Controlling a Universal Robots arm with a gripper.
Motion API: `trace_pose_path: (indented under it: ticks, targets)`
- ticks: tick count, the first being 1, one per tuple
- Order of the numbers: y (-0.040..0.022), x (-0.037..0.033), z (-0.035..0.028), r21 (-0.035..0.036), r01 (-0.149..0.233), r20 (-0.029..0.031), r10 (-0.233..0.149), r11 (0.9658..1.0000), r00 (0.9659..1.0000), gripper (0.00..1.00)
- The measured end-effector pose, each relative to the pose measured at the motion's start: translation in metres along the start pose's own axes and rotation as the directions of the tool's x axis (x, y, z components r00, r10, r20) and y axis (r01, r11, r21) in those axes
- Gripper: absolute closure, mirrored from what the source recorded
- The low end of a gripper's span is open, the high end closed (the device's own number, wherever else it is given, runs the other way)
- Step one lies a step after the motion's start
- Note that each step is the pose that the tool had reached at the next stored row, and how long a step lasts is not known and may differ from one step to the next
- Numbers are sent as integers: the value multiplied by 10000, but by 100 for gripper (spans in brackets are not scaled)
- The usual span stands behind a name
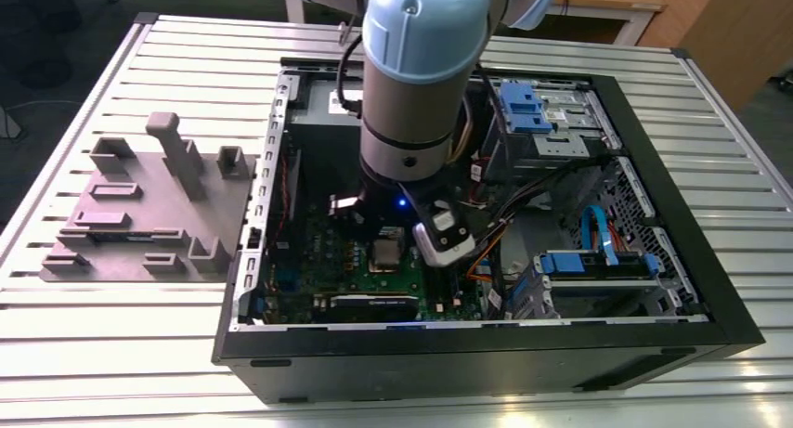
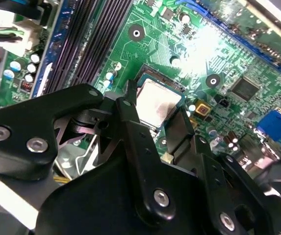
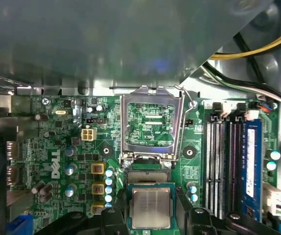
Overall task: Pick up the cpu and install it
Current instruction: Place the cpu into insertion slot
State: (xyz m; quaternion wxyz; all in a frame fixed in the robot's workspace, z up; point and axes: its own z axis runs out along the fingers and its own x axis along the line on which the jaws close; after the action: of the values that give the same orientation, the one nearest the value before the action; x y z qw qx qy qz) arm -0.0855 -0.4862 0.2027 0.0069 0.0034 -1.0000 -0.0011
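Silvery top up, the cpu lies flat under the gripper, fingers touching its sides.

Arm upright, tool pointing straight down.

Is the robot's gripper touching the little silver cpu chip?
Yes. In the second wrist view the gripper straddles the cpu closely, with its black fingers against the chip's edges.
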Motion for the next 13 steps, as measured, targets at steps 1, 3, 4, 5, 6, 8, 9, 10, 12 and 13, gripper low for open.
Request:
trace_pose_path:
  ticks: [1, 3, 4, 5, 6, 8, 9, 10, 12, 13]
  targets:
    - [0, 4, 18, 0, -1, 0, 1, 10000, 10000, 53]
    - [0, 7, 38, 1, 1, 0, -1, 10000, 10000, 53]
    - [0, 9, 47, 2, 0, -1, 0, 10000, 10000, 53]
    - [0, 9, 55, 1, 0, 0, 0, 10000, 10000, 53]
    - [-1, 10, 59, 2, -14, -1, 14, 10000, 10000, 53]
    - [0, 14, 70, 0, -75, 0, 75, 10000, 10000, 53]
    - [0, 17, 77, -1, -82, 0, 82, 10000, 10000, 53]
    - [0, 18, 84, -1, -82, 0, 82, 10000, 10000, 53]
    - [0, 18, 95, -1, -81, 0, 81, 10000, 10000, 53]
    - [0, 18, 97, -2, -81, 0, 81, 10000, 10000, 53]
